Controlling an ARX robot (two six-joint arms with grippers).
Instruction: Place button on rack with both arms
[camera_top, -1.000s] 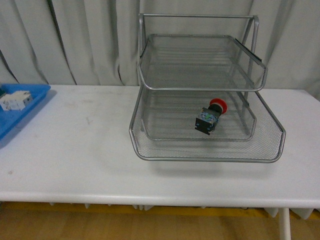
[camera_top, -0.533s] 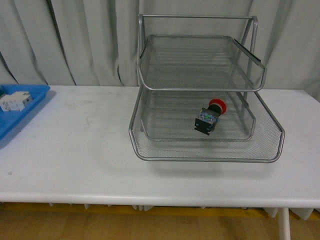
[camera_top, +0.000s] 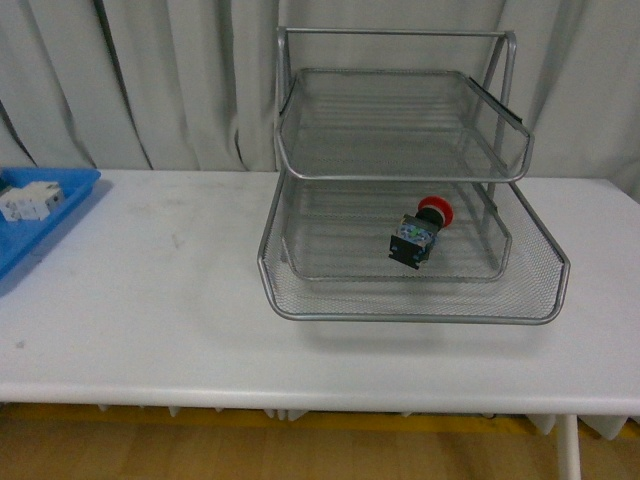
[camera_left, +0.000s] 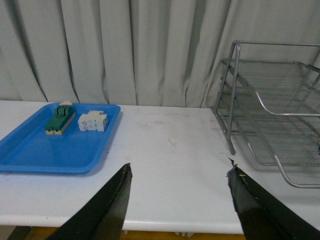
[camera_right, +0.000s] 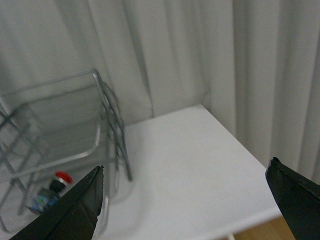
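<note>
Probably light, rigid; best pinched across the blocky dark body of the button (camera_top: 420, 235) in the rack (camera_top: 400, 316), not the slick red cap. Spread, empty: left claw (camera_left: 179, 171), right claw (camera_right: 186, 167).

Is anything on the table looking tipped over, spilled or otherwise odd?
Only the button: it lies on its side at an angle in a lower tier of the rack, not upright. Nothing looks spilled or damaged.
</note>
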